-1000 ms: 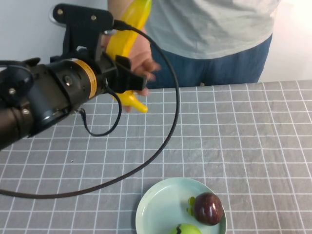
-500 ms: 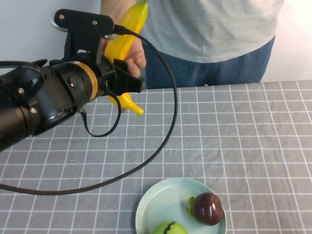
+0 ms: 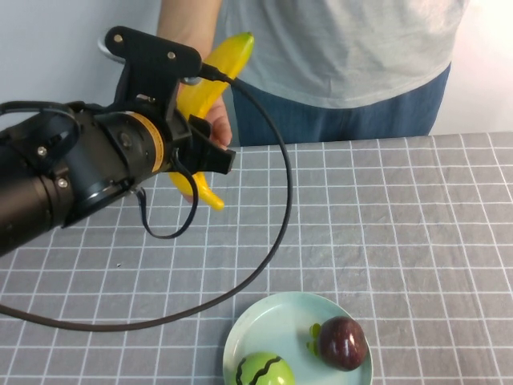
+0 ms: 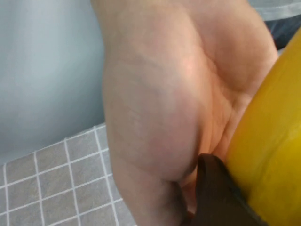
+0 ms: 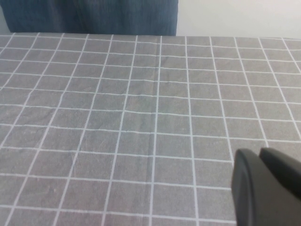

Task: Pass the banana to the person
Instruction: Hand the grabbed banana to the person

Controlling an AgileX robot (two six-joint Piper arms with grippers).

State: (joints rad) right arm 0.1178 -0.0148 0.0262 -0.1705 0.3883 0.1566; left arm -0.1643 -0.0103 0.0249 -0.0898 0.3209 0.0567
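Banana (image 3: 210,88) first: it stands nearly upright at the far left edge of the table, greenish tip up by the grey T-shirt, lower end poking out below the left gripper (image 3: 200,144). That gripper is raised above the checked tablecloth (image 3: 385,216), and its black fingers (image 4: 214,188) are clamped on the fruit's lower half. The person (image 3: 345,56) stands right behind the table edge, and their hand (image 3: 215,120) is wrapped around the banana's middle from behind, so both the claw and the hand have hold of it. In the left wrist view the palm (image 4: 164,94) presses against the yellow skin (image 4: 273,155) just beside one dark finger.

Near the front of the table sits a pale green plate (image 3: 256,337) holding a dark red fruit (image 3: 343,342) and a round green striped fruit (image 3: 264,373), well apart from the handover.

The right gripper (image 5: 265,188) hovers high over bare cloth; only a dark part of it shows, so I cannot tell how its fingers stand.
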